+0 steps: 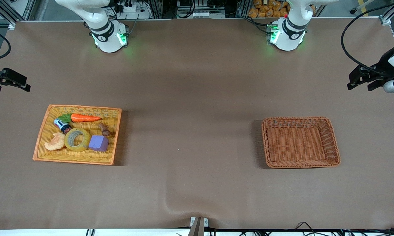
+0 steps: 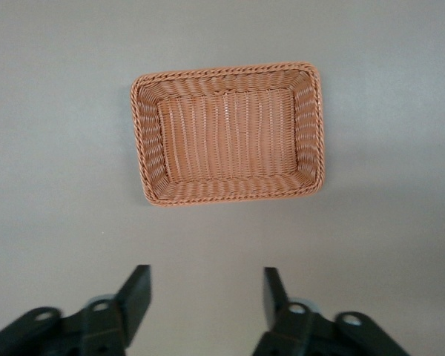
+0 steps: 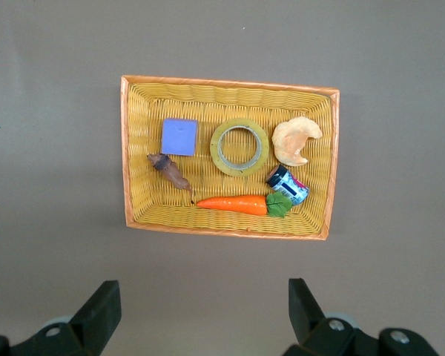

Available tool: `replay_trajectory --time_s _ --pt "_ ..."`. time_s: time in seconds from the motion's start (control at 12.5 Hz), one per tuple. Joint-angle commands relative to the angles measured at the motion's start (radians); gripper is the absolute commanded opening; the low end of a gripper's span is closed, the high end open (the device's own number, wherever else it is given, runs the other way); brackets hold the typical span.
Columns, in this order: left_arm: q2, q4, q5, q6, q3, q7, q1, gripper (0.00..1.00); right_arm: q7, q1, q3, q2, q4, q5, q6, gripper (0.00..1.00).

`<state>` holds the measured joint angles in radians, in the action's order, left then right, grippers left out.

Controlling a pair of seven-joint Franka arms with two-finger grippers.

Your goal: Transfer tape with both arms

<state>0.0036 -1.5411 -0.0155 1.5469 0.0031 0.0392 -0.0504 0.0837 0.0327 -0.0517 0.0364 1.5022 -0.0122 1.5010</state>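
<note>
The tape (image 1: 82,146), a yellowish ring, lies flat in the yellow woven tray (image 1: 82,107) toward the right arm's end of the table. It also shows in the right wrist view (image 3: 216,148), between a purple cube and a tan croissant piece. My right gripper (image 1: 10,86) is open and empty, high up beside the tray; in its own view (image 3: 205,297) the jaws stand wide apart over bare table. My left gripper (image 1: 359,87) is open and empty, high up near the brown basket (image 1: 300,142); it also shows in its own view (image 2: 206,285).
The tray also holds a carrot (image 1: 85,118), a purple cube (image 1: 98,143), a croissant piece (image 1: 55,142), a small can (image 1: 62,125) and a brown piece (image 1: 104,129). The brown basket (image 2: 226,133) holds nothing. Brown table lies between tray and basket.
</note>
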Motion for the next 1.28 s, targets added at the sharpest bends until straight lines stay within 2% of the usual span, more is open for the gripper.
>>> replay_trajectory --time_s 0.0,0.56,0.88,1.04,1.2 --pt "-0.031 -0.017 -0.006 -0.002 -0.006 0.036 0.007 1.0 -0.013 0.01 0.009 -0.003 -0.008 0.0 -0.011 1.0" --pt "-0.021 -0.011 -0.001 -0.004 -0.006 0.051 0.007 1.0 -0.01 0.003 0.009 -0.003 -0.002 0.0 -0.011 1.0" --pt "-0.016 -0.019 -0.009 -0.102 -0.003 -0.027 0.035 1.0 0.03 -0.01 0.012 0.013 0.116 0.0 0.08 1.0" --pt "-0.02 -0.013 -0.003 -0.103 -0.003 -0.019 0.035 1.0 0.067 -0.028 0.012 0.02 0.228 0.003 0.21 1.0" --pt "-0.031 -0.014 -0.001 -0.148 -0.006 -0.036 0.035 1.0 0.213 -0.018 0.01 0.043 0.382 0.02 0.438 1.0"
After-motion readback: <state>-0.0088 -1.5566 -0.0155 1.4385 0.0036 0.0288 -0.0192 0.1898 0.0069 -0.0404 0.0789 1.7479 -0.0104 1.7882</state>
